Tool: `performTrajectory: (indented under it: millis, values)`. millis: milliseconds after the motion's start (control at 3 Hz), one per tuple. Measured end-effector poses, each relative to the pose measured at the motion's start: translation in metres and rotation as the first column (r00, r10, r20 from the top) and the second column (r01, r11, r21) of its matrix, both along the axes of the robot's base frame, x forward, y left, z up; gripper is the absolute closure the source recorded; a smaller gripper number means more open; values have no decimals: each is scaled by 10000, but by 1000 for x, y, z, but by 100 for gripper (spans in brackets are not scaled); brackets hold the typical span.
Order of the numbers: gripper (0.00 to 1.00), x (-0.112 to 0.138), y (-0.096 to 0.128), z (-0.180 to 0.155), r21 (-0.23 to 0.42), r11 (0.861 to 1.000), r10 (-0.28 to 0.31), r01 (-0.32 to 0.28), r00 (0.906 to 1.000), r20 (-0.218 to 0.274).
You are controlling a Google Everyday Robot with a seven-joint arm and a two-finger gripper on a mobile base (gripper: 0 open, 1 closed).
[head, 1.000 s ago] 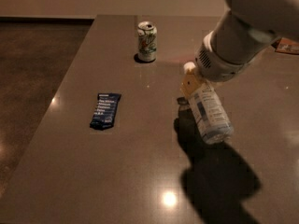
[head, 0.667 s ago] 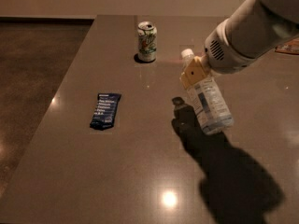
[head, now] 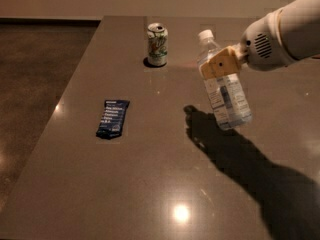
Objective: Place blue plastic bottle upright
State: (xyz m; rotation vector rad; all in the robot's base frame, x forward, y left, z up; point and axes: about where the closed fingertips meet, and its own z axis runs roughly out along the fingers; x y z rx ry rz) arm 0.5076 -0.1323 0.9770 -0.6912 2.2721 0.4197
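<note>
While your claw (head: 220, 67) pinches the blue plastic bottle (head: 230, 100) below its shoulder, the long axis leans, base toward the counter's (head: 150, 179) right edge.

Green-and-white soda can (head: 157, 45) upright far on the table (head: 150, 184), left of my gripper (head: 220, 64); dark-blue snack bar wrapper (head: 113, 118) flat, nearer.

Clear white-capped blue plastic bottle (head: 230, 100) hangs tilted, the tool (head: 220, 67) clamping its upper body.

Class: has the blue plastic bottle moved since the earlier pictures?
Yes. Held in the gripper, the blue plastic bottle has moved up the picture: its cap end, a second ago below the base of the soda can, is now level with that can's top.
</note>
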Motion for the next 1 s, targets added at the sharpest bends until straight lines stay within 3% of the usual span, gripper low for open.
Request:
performTrajectory:
  millis: [333,667,1000]
  values:
    - [100,2,-2,6,984,9934,498,-583,9950,870]
    - [100,3,-5,10,1945,9731,892,-1239,9800,1780]
    - [100,0,-7,12,2237,9561,1238,-1893,9528,2771]
